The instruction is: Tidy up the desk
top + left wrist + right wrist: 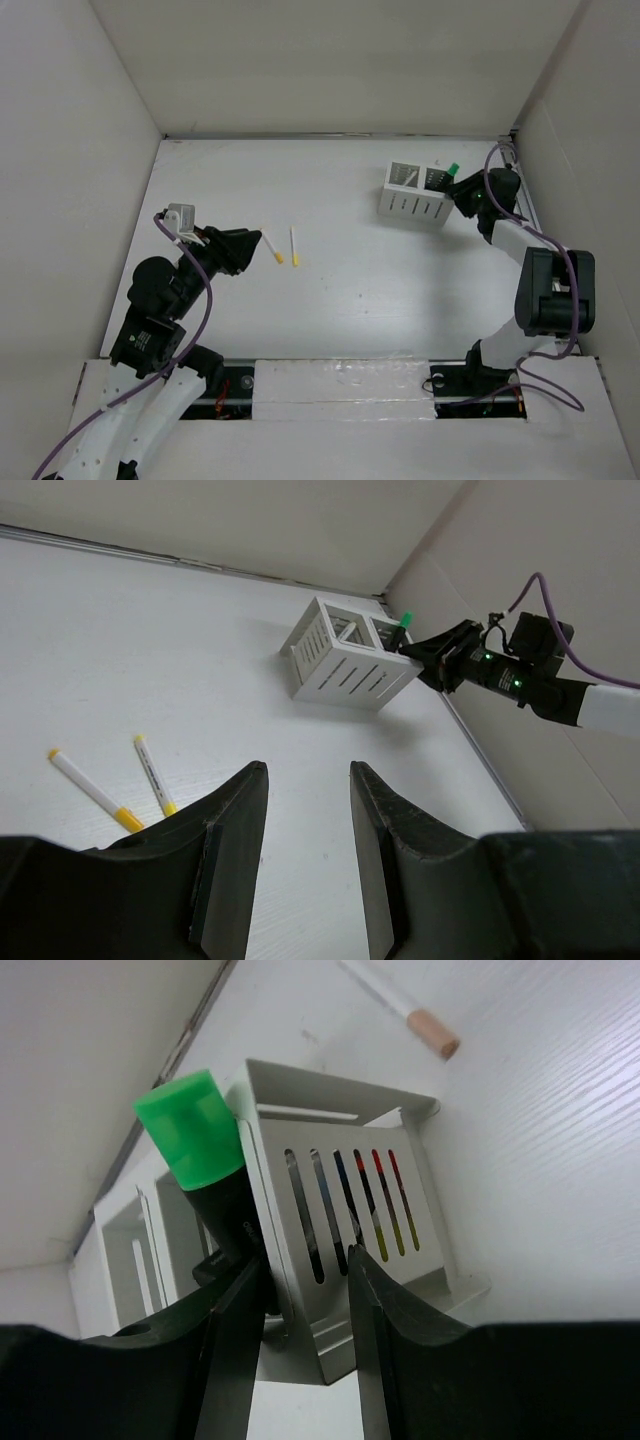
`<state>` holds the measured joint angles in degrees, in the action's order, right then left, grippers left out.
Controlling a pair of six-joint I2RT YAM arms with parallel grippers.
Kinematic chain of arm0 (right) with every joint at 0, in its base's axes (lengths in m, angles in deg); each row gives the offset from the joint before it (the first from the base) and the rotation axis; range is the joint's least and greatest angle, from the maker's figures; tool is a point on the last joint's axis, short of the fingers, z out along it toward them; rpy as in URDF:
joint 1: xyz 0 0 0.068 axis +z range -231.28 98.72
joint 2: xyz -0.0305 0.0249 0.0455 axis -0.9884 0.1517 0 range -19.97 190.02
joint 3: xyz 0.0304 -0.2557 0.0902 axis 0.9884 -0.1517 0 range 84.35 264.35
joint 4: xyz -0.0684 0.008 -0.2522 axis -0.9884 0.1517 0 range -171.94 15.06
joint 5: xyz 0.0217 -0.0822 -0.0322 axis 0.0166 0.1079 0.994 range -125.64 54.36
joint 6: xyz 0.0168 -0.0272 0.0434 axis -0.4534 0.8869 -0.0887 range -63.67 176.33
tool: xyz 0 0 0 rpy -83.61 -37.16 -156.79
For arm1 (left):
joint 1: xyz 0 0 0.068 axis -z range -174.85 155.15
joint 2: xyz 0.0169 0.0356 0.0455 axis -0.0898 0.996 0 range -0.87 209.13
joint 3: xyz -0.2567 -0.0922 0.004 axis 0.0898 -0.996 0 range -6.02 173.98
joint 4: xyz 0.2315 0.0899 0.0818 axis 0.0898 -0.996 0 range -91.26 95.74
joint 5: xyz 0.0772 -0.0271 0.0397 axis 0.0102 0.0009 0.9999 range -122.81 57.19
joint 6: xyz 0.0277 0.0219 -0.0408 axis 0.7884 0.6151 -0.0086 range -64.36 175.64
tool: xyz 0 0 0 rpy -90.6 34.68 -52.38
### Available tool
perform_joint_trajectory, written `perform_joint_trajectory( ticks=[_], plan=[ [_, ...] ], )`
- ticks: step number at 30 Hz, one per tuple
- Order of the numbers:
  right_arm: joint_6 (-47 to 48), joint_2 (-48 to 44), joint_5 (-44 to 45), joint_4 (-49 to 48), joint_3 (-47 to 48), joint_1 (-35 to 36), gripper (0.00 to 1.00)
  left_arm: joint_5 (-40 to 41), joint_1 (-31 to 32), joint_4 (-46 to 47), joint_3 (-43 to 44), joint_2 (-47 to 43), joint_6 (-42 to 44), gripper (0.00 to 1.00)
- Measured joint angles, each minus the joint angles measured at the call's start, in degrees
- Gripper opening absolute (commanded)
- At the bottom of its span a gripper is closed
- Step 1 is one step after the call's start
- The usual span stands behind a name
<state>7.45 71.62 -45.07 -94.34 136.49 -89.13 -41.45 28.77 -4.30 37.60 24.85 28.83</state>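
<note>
Above the white bench (350,300) lying beneath both arms, the left tool (307,775) is held open and empty near two pens (95,790), while the right tool (305,1260), set against the box (350,1210), cannot be told to grip the green-capped marker (190,1140).

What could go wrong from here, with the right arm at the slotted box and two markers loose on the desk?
1. The right gripper sits tight against a wall of the slotted box; pulling away could drag or tip the box.
2. The green-capped marker leans at the box's edge and might fall outside.
3. The left yellow-tipped marker and the right yellow-tipped marker lie close together; the open left gripper could knock one while taking the other.
</note>
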Motion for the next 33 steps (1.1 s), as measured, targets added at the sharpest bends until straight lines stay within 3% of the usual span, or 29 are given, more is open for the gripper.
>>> perform_joint_trajectory(
  ticks=[8, 12, 14, 19, 22, 23, 24, 26, 28, 31, 32, 33],
  plan=[
    [3.72, -0.81, 2.01, 4.85, 1.55, 12.59, 0.42, -0.13, 0.0, 0.02, 0.0, -0.02, 0.0, 0.34],
    [5.33, -2.16, 2.34, 7.72, 1.7, 17.03, 0.47, -0.22, 0.0, 0.02, 0.0, -0.02, -0.02, 0.34],
    [6.23, -3.17, 2.86, 9.9, 1.92, 18.4, 0.56, -0.26, 0.0, 0.02, 0.0, -0.02, 0.0, 0.34],
    [7.06, -9.49, 1.14, 14.21, 1.92, 16.17, 0.59, -0.39, 0.0, 0.02, 0.0, -0.07, -0.02, 0.34],
    [6.73, -13.49, 0.68, 12.26, 2.1, 11.15, 0.31, -0.59, 0.0, 0.17, 0.0, -0.11, -0.02, 0.35],
    [6.49, -13.6, 1.2, 11.78, 2.8, 9.73, 0.15, -0.72, 0.0, 0.22, 0.0, -0.11, -0.02, 0.35],
    [6.27, -12.22, 1.66, 11.67, 4.46, 8.33, 0.06, -0.87, 0.0, 0.26, 0.0, -0.13, -0.02, 0.35],
    [5.68, -6.64, 3.23, 11.65, 10.45, 6.58, 0.0, -1.03, 0.0, 0.35, 0.0, -0.13, -0.02, 0.35],
    [5.73, 2.27, 4.44, 12.46, 19.06, 5.75, 0.0, -0.96, 0.0, 0.35, 0.02, -0.11, 0.0, 0.35],
    [6.54, 16.72, 6.32, 17.14, 33.86, 5.11, 0.27, -0.76, 0.02, 0.33, 0.02, -0.02, 0.02, 0.35],
    [7.04, 21.11, 7.37, 18.75, 38.34, 5.01, 0.44, -0.66, 0.04, 0.31, 0.02, 0.0, 0.07, 0.35],
    [7.76, 24.92, 8.46, 20.31, 42.03, 4.9, 0.53, -0.52, 0.04, 0.31, 0.0, 0.0, 0.15, 0.35]
  ],
)
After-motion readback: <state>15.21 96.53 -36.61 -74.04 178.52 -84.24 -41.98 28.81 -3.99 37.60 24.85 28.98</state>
